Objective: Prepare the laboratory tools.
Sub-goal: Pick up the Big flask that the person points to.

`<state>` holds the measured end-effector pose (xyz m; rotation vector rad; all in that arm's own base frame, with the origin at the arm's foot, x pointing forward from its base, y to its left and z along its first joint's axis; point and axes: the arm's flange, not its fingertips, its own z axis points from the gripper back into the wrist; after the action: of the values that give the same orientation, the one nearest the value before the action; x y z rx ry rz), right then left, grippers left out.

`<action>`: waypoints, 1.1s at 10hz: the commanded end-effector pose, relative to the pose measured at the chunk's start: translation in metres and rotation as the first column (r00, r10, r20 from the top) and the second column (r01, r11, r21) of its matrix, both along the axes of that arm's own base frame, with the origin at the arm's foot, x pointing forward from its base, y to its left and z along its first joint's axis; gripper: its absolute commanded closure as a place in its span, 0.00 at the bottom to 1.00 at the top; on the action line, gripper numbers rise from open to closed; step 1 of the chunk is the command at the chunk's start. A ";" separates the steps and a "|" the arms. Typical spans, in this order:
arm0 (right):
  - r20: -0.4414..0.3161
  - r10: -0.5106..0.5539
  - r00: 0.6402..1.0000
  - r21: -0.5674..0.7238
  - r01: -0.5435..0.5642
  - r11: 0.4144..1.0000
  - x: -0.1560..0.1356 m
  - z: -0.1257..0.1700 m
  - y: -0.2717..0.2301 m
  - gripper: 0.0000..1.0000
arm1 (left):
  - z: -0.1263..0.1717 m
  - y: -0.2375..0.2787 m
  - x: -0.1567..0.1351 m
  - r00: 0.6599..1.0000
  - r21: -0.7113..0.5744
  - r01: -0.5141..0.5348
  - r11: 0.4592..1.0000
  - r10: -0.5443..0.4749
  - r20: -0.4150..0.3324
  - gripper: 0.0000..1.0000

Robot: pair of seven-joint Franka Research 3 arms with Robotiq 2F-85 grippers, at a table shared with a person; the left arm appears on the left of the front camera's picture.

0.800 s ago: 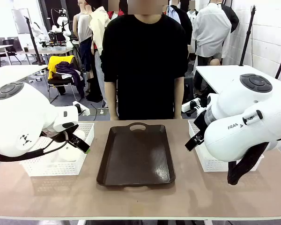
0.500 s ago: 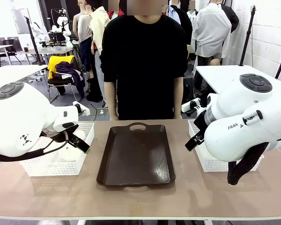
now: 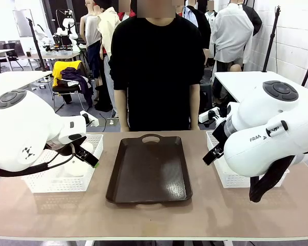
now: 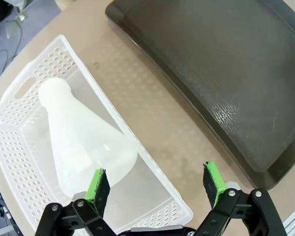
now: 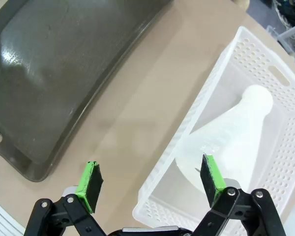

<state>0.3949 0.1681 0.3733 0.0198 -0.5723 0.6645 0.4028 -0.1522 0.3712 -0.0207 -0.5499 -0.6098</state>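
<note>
Bulk of the right arm point(image 3: 267, 138) hides much of the right basket point(image 5: 285, 162) from the front; its casing reads "FRAN", the rest cut off. Either side of the dark tray point(image 3: 150, 169), a frosted-white conical flask lies on its side in a mesh basket: left flask point(image 4: 83, 142) in the left basket point(image 4: 14, 147), right flask point(image 5: 231, 132) likewise. Left gripper point(image 4: 157, 184) and right gripper point(image 5: 150, 184) hang above them, fingers spread wide, holding nothing.

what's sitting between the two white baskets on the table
The dark brown tray lies between the left basket and the right basket, with a strip of bare table on each side, as the front view shows.
</note>
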 end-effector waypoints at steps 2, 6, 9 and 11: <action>0.000 0.000 1.000 0.001 0.000 1.000 0.000 0.000 0.000 0.00 | 0.000 0.001 0.000 1.000 -0.001 -0.002 1.000 0.002 0.000 0.00; 0.000 0.000 1.000 0.001 0.000 1.000 0.000 0.000 0.000 0.00 | 0.000 0.001 0.000 1.000 -0.001 -0.002 1.000 0.002 0.000 0.00; 0.000 0.010 1.000 0.045 -0.010 0.999 -0.006 0.015 0.004 0.00 | 0.000 0.000 0.000 1.000 0.001 0.000 1.000 0.000 0.000 0.00; 0.091 0.037 0.995 0.072 -0.044 0.996 -0.021 0.060 0.005 0.00 | 0.041 0.021 -0.014 0.996 -0.018 -0.047 0.999 0.048 0.076 0.00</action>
<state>0.3851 0.1792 0.4108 0.0368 -0.6520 0.6816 0.4043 -0.1444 0.3913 -0.0149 -0.5926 -0.5897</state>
